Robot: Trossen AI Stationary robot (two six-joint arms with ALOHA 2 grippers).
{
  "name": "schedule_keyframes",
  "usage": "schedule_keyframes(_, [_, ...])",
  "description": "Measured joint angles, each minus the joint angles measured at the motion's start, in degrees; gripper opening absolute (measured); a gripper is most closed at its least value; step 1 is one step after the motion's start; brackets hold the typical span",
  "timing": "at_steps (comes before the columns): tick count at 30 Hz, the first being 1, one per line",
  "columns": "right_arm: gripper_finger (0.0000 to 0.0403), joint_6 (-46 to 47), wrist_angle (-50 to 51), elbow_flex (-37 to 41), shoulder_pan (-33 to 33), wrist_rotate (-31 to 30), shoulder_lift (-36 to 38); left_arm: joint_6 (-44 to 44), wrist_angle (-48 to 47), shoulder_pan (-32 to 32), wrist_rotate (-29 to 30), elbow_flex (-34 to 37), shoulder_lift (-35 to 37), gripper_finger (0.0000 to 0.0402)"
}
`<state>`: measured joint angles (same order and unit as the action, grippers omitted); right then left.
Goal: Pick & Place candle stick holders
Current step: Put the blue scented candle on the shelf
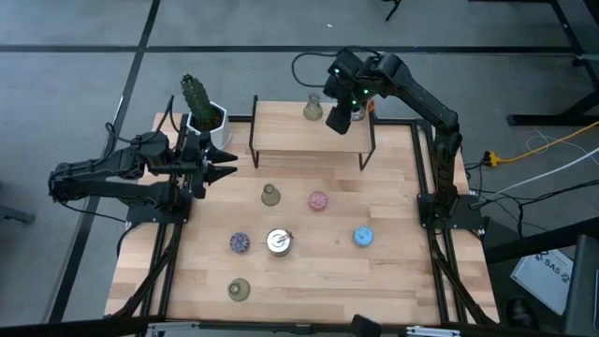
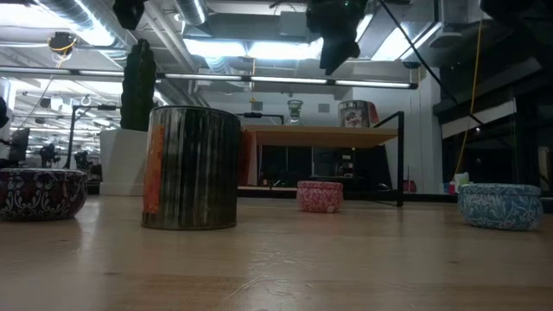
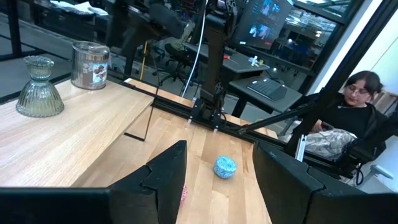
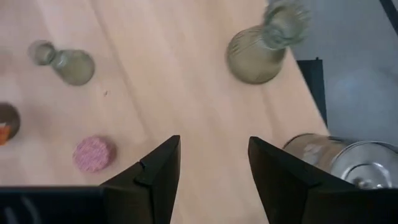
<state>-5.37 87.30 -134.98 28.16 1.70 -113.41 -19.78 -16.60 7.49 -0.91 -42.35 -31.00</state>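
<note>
The right gripper (image 1: 338, 119) hung released, holding nothing, above the raised shelf (image 1: 290, 140), where one green holder (image 1: 313, 109) and one silvery cup (image 4: 348, 158) stood. The left gripper (image 1: 223, 165), likewise spread and bare, waited beside the cactus pot (image 1: 201, 117). Below lay two green holders (image 1: 270, 195), one pink (image 1: 318, 200), one blue (image 1: 363, 237), one dark (image 1: 240, 242) and one silvery cup (image 1: 278, 241).

high: straight down over whole table (image 1: 309, 281) | low: table height, level, close to silvery cup (image 2: 191, 168) | left wrist: across table toward shelf (image 3: 74, 118) | right wrist: down on shelf; shares pink holder (image 4: 94, 153) with high
</note>
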Motion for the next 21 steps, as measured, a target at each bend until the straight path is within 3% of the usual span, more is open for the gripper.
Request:
schedule_keyframes(12, [0.0191,-0.5,2.7,0.0,-3.9,0.0,0.7,0.0,0.0,0.0,0.0,0.0,0.0,0.018])
schedule_keyframes(21, [0.0191,-0.6,2.4,0.0,-5.5,0.1,6.7,0.0,0.0,0.0,0.0,0.0,0.0,0.018])
